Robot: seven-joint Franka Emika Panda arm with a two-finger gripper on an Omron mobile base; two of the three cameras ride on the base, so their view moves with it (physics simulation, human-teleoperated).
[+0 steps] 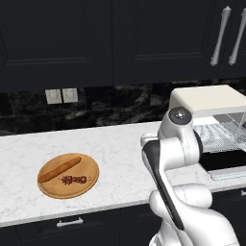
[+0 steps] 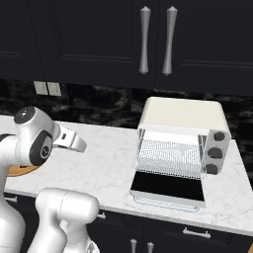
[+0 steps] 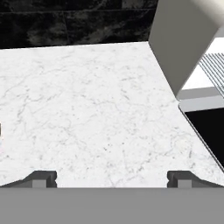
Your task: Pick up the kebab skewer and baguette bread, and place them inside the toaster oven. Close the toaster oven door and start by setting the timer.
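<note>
So in the left base view, the baguette [image 1: 59,169] and the skewer [image 1: 75,180] were both seen lying on a round wooden board [image 1: 48,188] at the left of the marble counter [image 1: 110,144], well apart from the oven [image 1: 206,98] at the far right, with the arm risen up between them. The baguette's long axis was laid diagonally, low at its left end and climbing toward the back right; the skewer was set just in front of it, roughly left to right, close but whether touching couldn't be told. In the right base view the oven was shown with its door [image 2: 168,185] dropped flat open and the wire rack [image 2: 170,157] bare, knobs [image 2: 214,153] stacked down its right side; only a sliver of the board [image 2: 20,171] was caught behind the arm. In the hand view the gripper [image 3: 111,177] was seen with its tips spread about as wide as they go, nothing held, pointed down at bare counter with the oven's side wall and door edge at the right. So the food was judged to lie off to the arm's left, away from the oven, and a swing that way would probably be needed, with the jaws turned across the chosen stick's length.
</note>
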